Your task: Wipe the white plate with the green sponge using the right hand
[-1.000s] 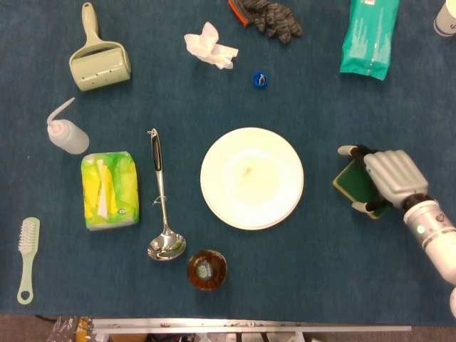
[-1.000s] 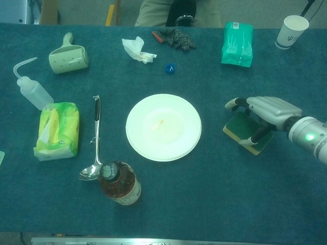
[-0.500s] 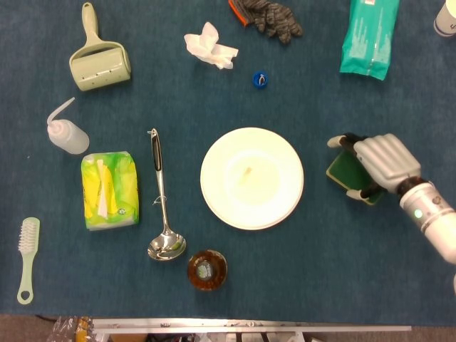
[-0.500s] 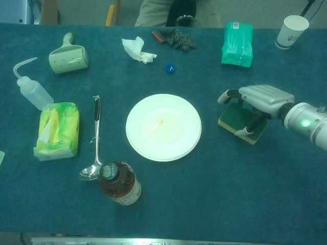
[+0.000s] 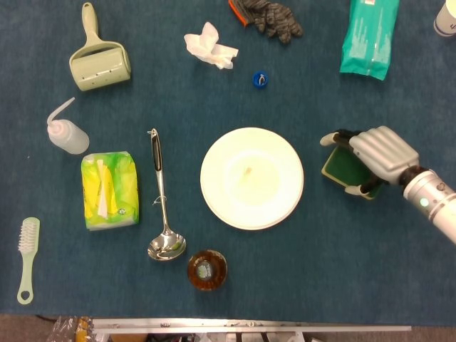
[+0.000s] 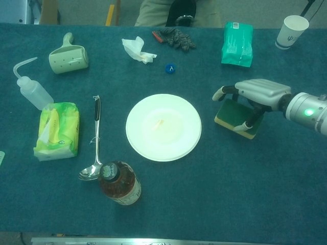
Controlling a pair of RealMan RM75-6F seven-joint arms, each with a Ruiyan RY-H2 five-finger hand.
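Observation:
The white plate (image 5: 251,178) (image 6: 163,127) lies in the middle of the blue cloth, with a small yellowish smear near its centre. Just right of it my right hand (image 5: 376,155) (image 6: 256,93) holds the green sponge (image 5: 342,169) (image 6: 232,116) from above, thumb on its near edge and fingers over its far left end. The sponge has a green top and a yellow underside, and a narrow gap separates it from the plate's rim. My left hand does not show in either view.
A brown bottle (image 5: 207,270) and a ladle (image 5: 162,206) lie left of the plate. A blue cap (image 5: 260,80), crumpled tissue (image 5: 210,46) and dark glove (image 5: 271,17) lie beyond it. A teal wipes pack (image 5: 370,37) and paper cup (image 6: 292,30) sit at the far right.
My right hand has carried the sponge leftward and slightly away from me, closer to the plate. Nothing else has moved.

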